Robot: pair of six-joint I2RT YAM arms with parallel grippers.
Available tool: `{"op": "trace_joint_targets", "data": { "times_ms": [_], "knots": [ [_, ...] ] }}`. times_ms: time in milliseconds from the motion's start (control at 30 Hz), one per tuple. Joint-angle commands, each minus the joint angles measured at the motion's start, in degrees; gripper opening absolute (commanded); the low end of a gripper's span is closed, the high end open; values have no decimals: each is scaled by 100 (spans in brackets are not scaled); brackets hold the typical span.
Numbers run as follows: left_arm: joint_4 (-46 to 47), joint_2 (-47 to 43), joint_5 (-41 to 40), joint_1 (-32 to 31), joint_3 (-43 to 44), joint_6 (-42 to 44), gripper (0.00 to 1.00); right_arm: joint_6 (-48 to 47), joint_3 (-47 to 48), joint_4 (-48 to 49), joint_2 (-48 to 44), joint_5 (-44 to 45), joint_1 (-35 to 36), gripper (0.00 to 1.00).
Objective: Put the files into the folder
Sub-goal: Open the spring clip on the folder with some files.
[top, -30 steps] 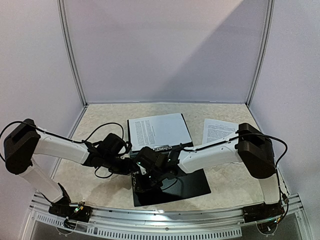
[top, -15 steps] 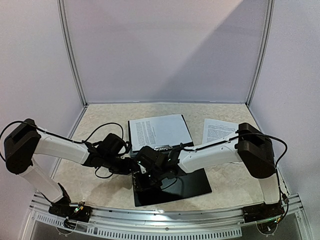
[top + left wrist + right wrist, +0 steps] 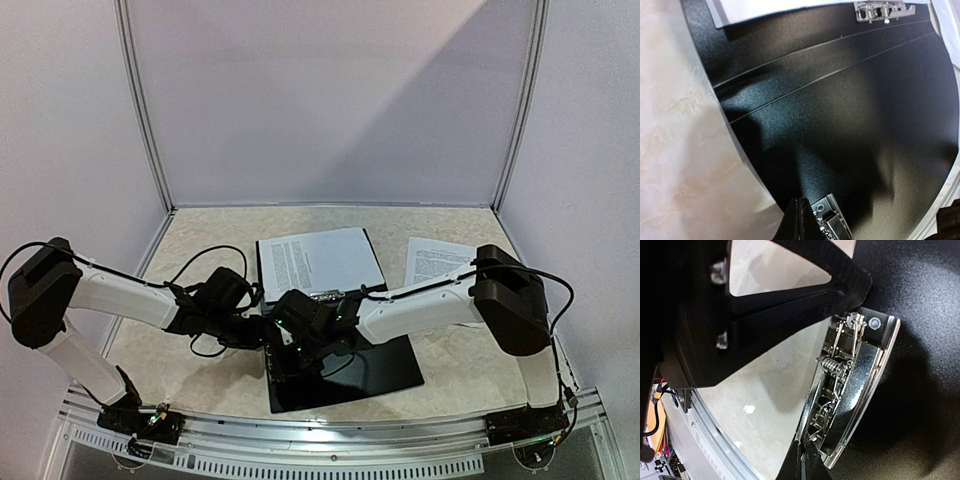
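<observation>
Both jaws sit closed, left gripper (image 3: 798, 221) and right gripper (image 3: 801, 460) beside a shiny sprung metal clip (image 3: 852, 387) on the grainy black rectangular folder (image 3: 850, 125); print on white sheets (image 3: 320, 262) is unreadable.

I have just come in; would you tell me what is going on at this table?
Two robot arms are filing papers into a black folder, which lies open on the table. One printed sheet rests on its far half; another sheet lies on the table to its right. The left gripper and the right gripper are both shut, low over the folder's near left edge by a metal clip.
</observation>
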Motion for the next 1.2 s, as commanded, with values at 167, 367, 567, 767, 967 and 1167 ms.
{"op": "trace_joint_targets", "data": {
  "times_ms": [167,367,567,767,967,1167],
  "knots": [
    [-409,293,96,-3,-213,81,0,-9,77,-112,261,-211,-16,7],
    [-420,311,81,-1,-196,112,0,-33,64,-303,281,-114,-12,3],
    [-334,394,135,-3,-216,119,0,-51,136,-531,545,-262,-15,3],
    [-264,417,170,-3,-264,134,0,-217,338,-1227,824,64,-20,2],
    [-257,416,160,-3,-316,155,0,-409,349,-1971,1051,561,-18,1],
    [-236,426,168,-3,-338,168,0,-605,393,-2617,1338,1068,-26,1]
  ]
}}
